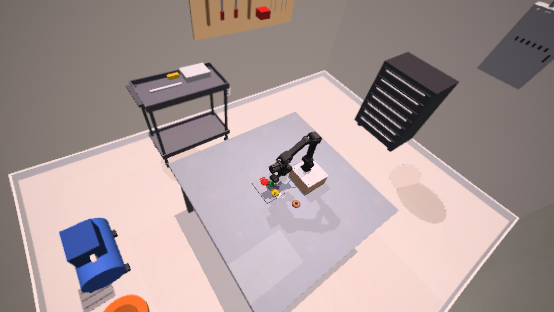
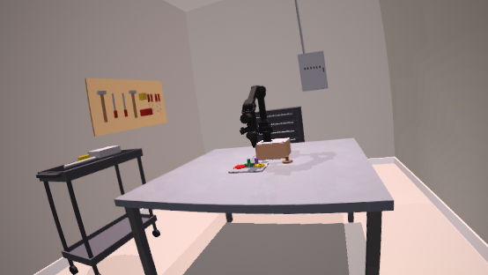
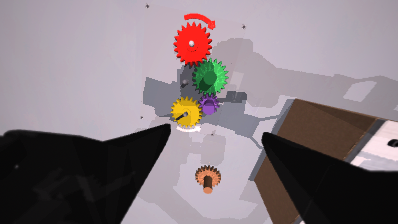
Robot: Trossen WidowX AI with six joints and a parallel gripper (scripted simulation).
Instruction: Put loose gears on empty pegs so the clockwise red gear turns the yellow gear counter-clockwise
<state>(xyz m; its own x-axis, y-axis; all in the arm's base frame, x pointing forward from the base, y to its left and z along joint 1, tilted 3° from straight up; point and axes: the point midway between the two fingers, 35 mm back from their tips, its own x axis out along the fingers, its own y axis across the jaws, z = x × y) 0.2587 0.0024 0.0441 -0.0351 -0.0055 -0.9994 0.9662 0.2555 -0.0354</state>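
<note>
Clock positions as in the wrist view.

Item: grey rectangular board [image 1: 264, 193] [image 2: 240, 171] [image 3: 157, 50], lying on the pale grey counter [image 1: 340, 200] [image 2: 211, 187] [image 3: 75, 75].

Item: red toothed gear [image 1: 264, 181] [image 2: 239, 167] [image 3: 187, 50], at the board's twelve o'clock.

Item: green toothed gear with upright handle [image 1: 272, 184] [image 2: 248, 163] [image 3: 210, 76], at the red one's five o'clock, apparently meshed.

Item: small purple gear with handle [image 1: 277, 186] [image 2: 256, 162] [image 3: 209, 104], at the green one's six o'clock and the yellow gear with black stripe's [image 1: 275, 193] [image 2: 260, 166] [image 3: 190, 119] two o'clock. The chain, so judged, yields counter-clockwise yellow.

Item: bare peg [image 3: 185, 81], at the green gear's nine o'clock; best left unused.

Item: copper-orange gear with handle [image 1: 296, 204] [image 2: 287, 161] [image 3: 208, 177], loose on the counter towards half past five; apparently surplus.

Step in hand, as judged: withdrawal. Recommended: a straight rise, fingers kept wide, past both handles before any sideways travel; a brushed handle could lift a gear. Flat seating deserves a check; these views cannot confirm it.

Item: black two-fingered end effector [image 1: 274, 178] [image 2: 254, 145] [image 3: 214, 132], spread nearly to its full width, holding nothing, and apparently touching nothing above the board.
</note>
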